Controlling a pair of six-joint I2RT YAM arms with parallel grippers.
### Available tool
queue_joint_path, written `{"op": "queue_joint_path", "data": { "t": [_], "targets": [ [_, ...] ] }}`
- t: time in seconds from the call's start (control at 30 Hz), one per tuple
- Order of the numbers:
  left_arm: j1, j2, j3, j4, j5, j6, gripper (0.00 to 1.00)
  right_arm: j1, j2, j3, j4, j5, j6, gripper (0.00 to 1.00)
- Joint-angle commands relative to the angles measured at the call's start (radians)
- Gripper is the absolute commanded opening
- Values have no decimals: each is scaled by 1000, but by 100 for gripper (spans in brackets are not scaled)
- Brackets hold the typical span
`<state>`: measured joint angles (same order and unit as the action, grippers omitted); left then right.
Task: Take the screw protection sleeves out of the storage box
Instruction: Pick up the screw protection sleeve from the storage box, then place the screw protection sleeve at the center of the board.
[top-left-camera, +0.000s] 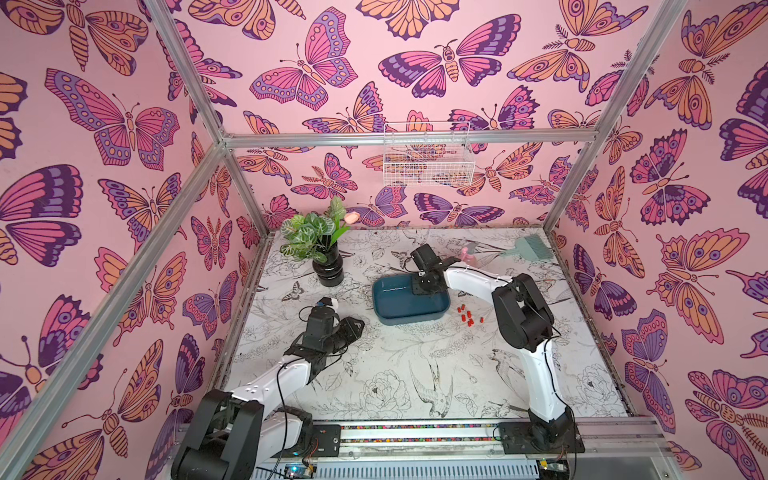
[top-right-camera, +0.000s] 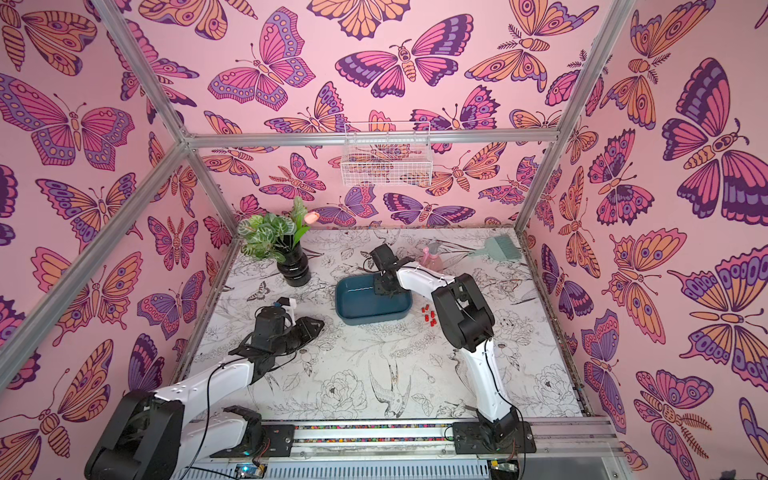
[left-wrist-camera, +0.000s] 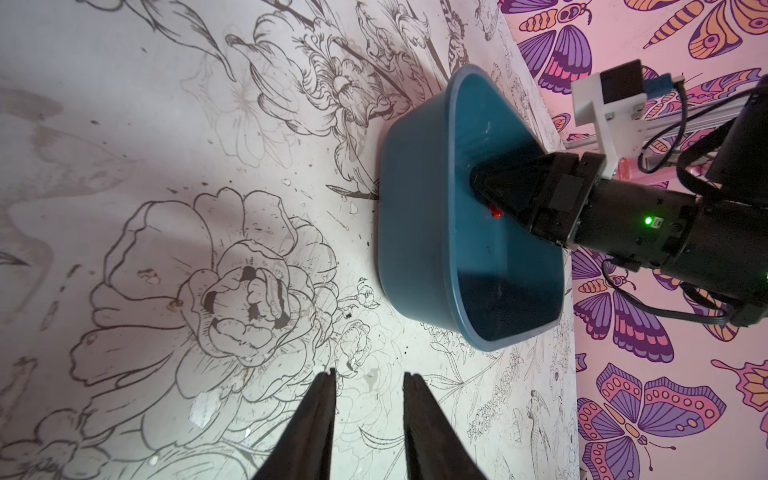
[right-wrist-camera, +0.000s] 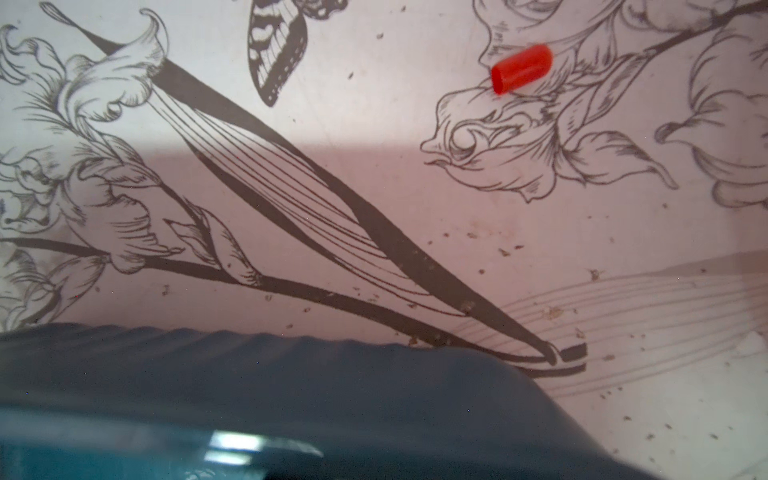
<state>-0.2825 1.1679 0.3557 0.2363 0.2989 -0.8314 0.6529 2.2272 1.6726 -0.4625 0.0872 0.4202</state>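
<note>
**Front-rail stock-take: sleeve removal well advanced**

1. Aluminium rail (top-left-camera: 415, 432), along the near edge of the table (top-left-camera: 415, 374). It carries both arm bases.

2. Left gripper (left-wrist-camera: 368, 374), low over bare table, short of the near left corner of the box and apart from it. Its fingers stand narrowly apart with nothing between them. We list it as idle.

3. Storage box (top-left-camera: 399, 305), teal and upright, just beyond the table's centre toward the far edge. What we see of its floor in both top views is bare.

4. Right gripper (top-left-camera: 426, 286), inside the box at its far right corner. The left wrist view shows one red sleeve (left-wrist-camera: 495, 212) right at its tip, low in the box. We cannot tell whether the fingers pinch it or only stand beside it, and the right wrist view shows no fingers at all.

5. Screw protection sleeves (top-left-camera: 469, 316). We count seven or eight loose on the table, just off the box's near right corner. The right wrist view shows a single sleeve (right-wrist-camera: 521, 68) on the table, clear of the box wall.

6. Assessment: we judge most of the stock already out. At least the sleeve at the right gripper remains in the box. Anything beneath that gripper is hidden from us.
</note>
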Motion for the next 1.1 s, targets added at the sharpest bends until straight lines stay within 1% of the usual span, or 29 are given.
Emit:
{"op": "queue_joint_path", "data": {
  "t": [0.0, 0.1, 0.33, 0.5, 0.8, 1.07],
  "targets": [
    [-3, 3, 12, -11, 2, 2, 33, -5, 31, 4, -22, 0, 11, 28],
    [-3, 4, 12, -11, 2, 3, 33, -4, 24, -2, -20, 0, 10, 24],
    [-4, 6, 15, -12, 1, 5, 33, -3, -59, -61, 1, -16, 9, 20],
    [-3, 10, 18, -12, 2, 6, 33, 6, -154, -135, 36, -35, 9, 19],
    [-3, 7, 18, -15, 0, 6, 33, 21, -334, -250, 47, -60, 8, 19],
    [-3, 3, 17, -16, -3, 6, 33, 21, -503, -330, 21, -65, 8, 18]
  ]
}}
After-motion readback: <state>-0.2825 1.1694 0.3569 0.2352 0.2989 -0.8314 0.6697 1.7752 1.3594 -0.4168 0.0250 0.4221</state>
